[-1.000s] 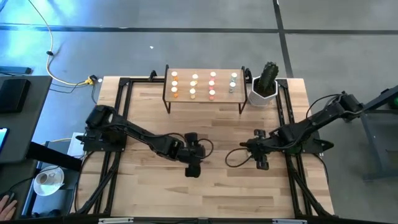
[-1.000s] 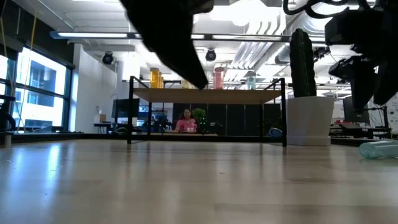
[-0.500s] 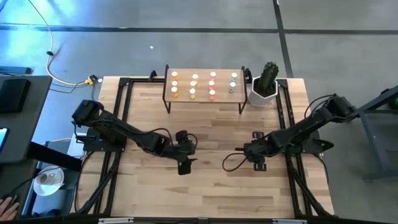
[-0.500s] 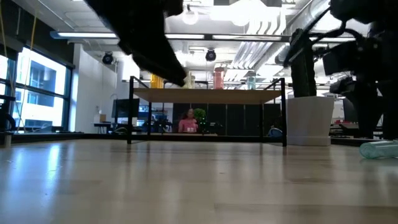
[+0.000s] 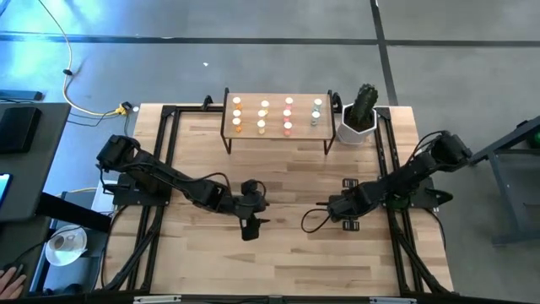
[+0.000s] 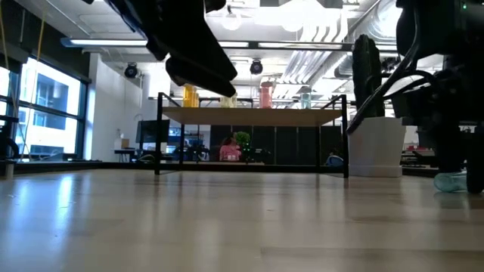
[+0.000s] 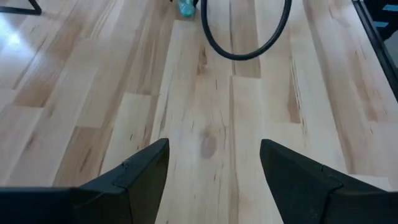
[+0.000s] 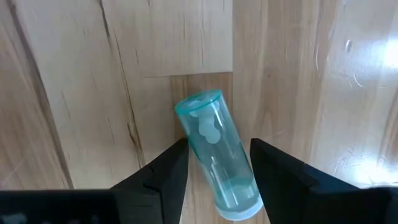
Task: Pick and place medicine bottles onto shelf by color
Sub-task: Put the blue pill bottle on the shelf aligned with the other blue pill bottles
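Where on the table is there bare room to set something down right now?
The tabletop is bare in front of both arms and between the shelf and the left gripper. It is crowded on the shelf with medicine bottles, and at the right gripper, over a lying green bottle.

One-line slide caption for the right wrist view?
Right gripper, fingers open, straddles a green medicine bottle lying on its side on the wooden tabletop.

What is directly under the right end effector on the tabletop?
A translucent teal bottle lies on its side on the wooden tabletop, between the open fingers of the right end effector. Its far end is within the frame.
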{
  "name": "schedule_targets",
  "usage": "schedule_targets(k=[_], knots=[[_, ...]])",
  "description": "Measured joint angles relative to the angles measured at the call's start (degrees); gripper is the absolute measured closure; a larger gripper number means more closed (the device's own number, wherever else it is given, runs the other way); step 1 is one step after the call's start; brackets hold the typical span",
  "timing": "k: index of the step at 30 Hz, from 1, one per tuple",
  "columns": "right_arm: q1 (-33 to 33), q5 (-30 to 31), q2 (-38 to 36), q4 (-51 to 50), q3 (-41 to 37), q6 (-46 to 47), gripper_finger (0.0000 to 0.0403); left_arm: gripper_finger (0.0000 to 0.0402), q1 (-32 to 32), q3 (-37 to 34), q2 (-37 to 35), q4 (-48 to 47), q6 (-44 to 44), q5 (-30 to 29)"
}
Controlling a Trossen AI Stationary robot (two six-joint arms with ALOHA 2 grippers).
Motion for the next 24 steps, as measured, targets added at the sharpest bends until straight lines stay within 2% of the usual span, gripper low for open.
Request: schedule_targets(k=[4, 13, 19, 24], knots=[[0.00, -0.02, -0.08, 0.05, 0.05, 0.02, 0.0247, 0.0161, 0.04, 0.00, 0.00, -0.32, -0.12, 0.02], [-0.01, -0.12, -0.47, 0.48, -0.08, -0.15, 0.0324, 0.0161, 0.37, 0.00, 0.07, -0.09, -1.01, 4.76], [0.55, 0.20, -0.40, 1.30, 2.67, -1.56, 0.0324, 0.0161, 2.20, 0.00, 0.07, 0.23, -6.15, 12.73], [2.33, 3.52, -0.41, 4.47, 8.25, -7.84, 0.0323, 0.0161, 4.24, 0.00, 0.11, 1.00, -13.39, 20.34]])
